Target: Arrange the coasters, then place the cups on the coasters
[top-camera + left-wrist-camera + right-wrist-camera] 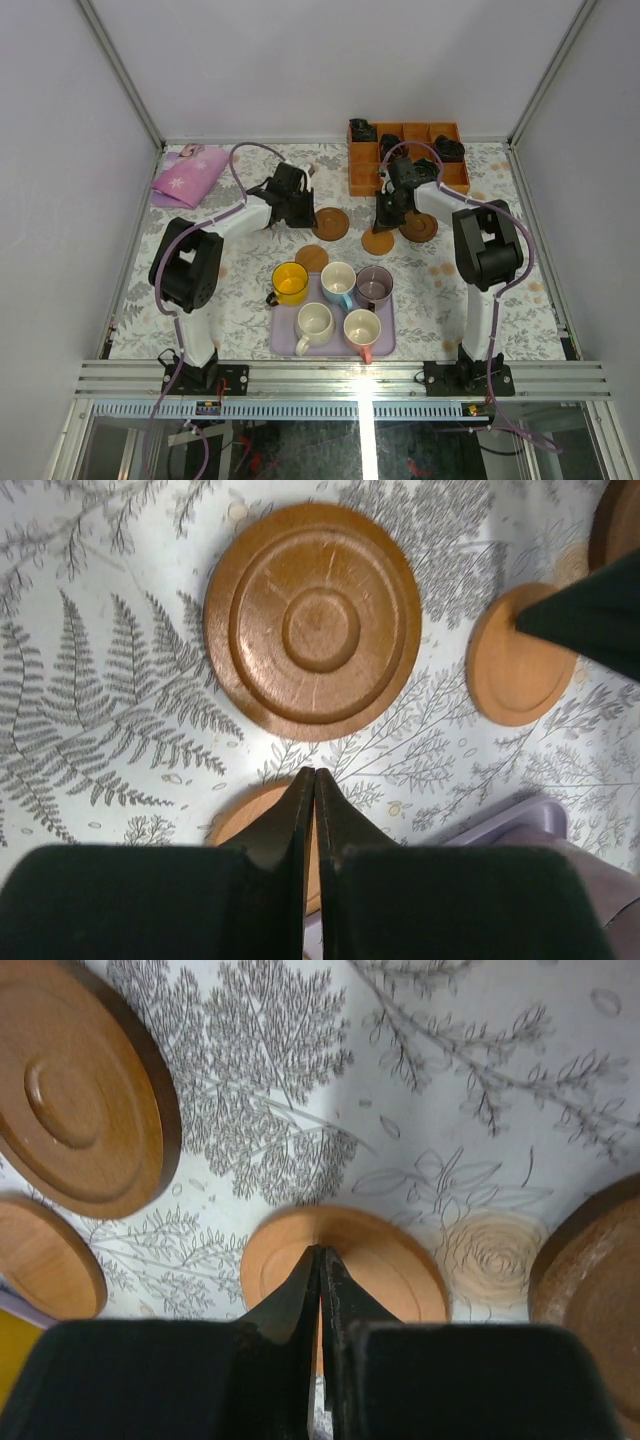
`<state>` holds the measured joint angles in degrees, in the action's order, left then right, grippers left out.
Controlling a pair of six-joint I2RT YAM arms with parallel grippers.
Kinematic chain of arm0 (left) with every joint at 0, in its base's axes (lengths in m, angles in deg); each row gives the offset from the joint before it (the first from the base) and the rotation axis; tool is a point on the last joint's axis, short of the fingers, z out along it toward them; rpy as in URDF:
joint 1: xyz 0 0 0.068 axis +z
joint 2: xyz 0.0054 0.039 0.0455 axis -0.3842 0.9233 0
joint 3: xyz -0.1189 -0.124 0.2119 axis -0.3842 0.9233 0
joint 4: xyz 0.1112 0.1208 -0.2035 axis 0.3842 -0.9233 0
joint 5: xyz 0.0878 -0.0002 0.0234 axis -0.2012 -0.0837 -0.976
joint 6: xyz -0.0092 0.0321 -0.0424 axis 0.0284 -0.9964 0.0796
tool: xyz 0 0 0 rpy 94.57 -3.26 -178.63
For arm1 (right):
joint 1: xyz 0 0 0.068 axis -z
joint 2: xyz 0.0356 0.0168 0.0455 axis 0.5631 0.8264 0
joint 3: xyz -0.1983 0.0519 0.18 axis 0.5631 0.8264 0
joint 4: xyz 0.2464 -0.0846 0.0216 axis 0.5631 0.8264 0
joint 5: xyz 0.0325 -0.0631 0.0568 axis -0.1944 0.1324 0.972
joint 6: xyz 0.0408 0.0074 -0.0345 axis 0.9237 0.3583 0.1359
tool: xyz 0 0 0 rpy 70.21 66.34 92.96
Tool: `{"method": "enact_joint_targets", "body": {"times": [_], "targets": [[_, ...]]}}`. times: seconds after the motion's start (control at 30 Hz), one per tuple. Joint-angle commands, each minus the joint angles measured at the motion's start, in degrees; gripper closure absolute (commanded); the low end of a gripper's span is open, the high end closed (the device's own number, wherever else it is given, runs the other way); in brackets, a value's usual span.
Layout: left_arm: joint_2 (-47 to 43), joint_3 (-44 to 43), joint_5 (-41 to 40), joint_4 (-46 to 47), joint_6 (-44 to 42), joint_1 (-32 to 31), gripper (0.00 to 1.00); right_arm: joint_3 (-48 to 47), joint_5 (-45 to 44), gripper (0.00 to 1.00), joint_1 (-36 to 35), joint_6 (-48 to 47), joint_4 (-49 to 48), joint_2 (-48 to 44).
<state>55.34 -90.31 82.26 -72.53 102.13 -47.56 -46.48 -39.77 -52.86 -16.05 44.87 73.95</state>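
Tips of your right gripper [320, 1252], pressed together, sit over a tan coaster [390, 1260] at lower centre; your left gripper [315, 775] is likewise closed.

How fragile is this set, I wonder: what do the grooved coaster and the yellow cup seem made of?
The grooved coaster looks like turned wood with a satin brown stain: concentric rings, fine scratches, faint grain. The yellow cup looks like glazed ceramic, smooth and evenly coloured, though from above plastic cannot be ruled out.
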Motion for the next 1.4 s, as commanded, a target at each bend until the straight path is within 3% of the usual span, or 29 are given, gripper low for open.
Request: {"method": "enact_joint_targets", "body": {"times": [0.0, 0.3, 0.7, 1.03, 1.37], "targets": [[-0.9, 3.3, -0.4, -2.7, -1.4, 0.3, 1.00, -3.6, -4.4, 1.00, -0.4, -1.3, 2.8, 3.9], [-0.1, 5.9, 1.7, -4.2, -2.2, 0.3, 1.00, -8.8, -6.3, 1.00, 0.2, -1.6, 3.1, 8.5], [-0.2, 8.4, 4.0, -5.7, -3.0, 0.3, 1.00, -10.7, -7.3, 1.00, 0.2, -1.9, 3.0, 6.7], [3.0, 8.9, -3.5, -5.6, 0.0, 1.0, 1.00, -5.2, -6.9, 1.00, 0.3, -2.5, 2.8, -1.8], [5.8, 4.8, -7.0, -4.4, 3.7, 8.7, 1.00, -0.6, -3.5, 1.00, 0.1, -2.2, 3.3, -6.4]]}}
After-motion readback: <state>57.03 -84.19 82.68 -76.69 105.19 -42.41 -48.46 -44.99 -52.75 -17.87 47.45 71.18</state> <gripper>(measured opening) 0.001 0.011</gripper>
